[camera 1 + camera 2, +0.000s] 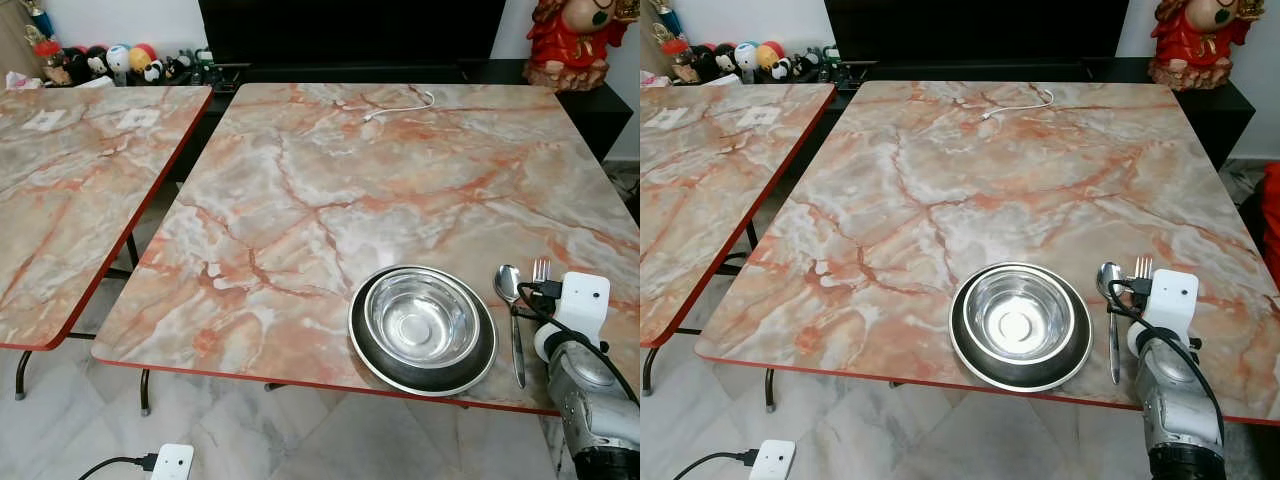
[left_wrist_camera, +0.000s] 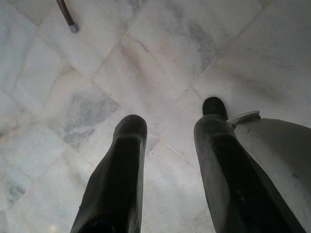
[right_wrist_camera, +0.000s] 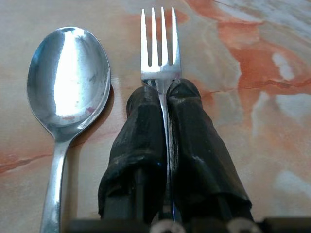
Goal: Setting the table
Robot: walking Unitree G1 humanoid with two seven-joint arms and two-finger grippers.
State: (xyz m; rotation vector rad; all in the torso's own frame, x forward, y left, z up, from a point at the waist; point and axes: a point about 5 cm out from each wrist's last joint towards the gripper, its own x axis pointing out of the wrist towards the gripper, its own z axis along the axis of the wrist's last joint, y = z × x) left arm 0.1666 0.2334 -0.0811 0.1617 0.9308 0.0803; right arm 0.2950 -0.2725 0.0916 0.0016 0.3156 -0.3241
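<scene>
**tablebot_fan:** Right gripper (image 3: pixel 165 104) was clamped tight on the fork (image 3: pixel 160 43), fingers pinched on the neck just under the tines. Fork sat near the table's (image 1: pixel 300 200) front right corner, right beside the spoon (image 1: pixel 510 300), which lay flat between the fork and the plate.

**marbletop:** So which step was it on?

**tablebot_fan:** Looked to me like placing the fork. Whether the fork was actually touching the marble, I couldn't tell. My guess: the next move called for letting go cleanly and backing the fingers off without dragging the fork into the spoon.

**marbletop:** And the dishes?

**tablebot_fan:** Steel bowl (image 1: pixel 420 320) sat inside the dark, silver-rimmed plate (image 1: pixel 365 345) at the front edge, right of the middle. Bowl was empty, just reflections. A white cable (image 1: pixel 400 103) lay way back by the far edge.

**marbletop:** Left arm?

**tablebot_fan:** Left gripper (image 2: pixel 167 126) hung idle over the tiled floor (image 2: pixel 97 73), fingers spread apart, holding nothing.
</scene>
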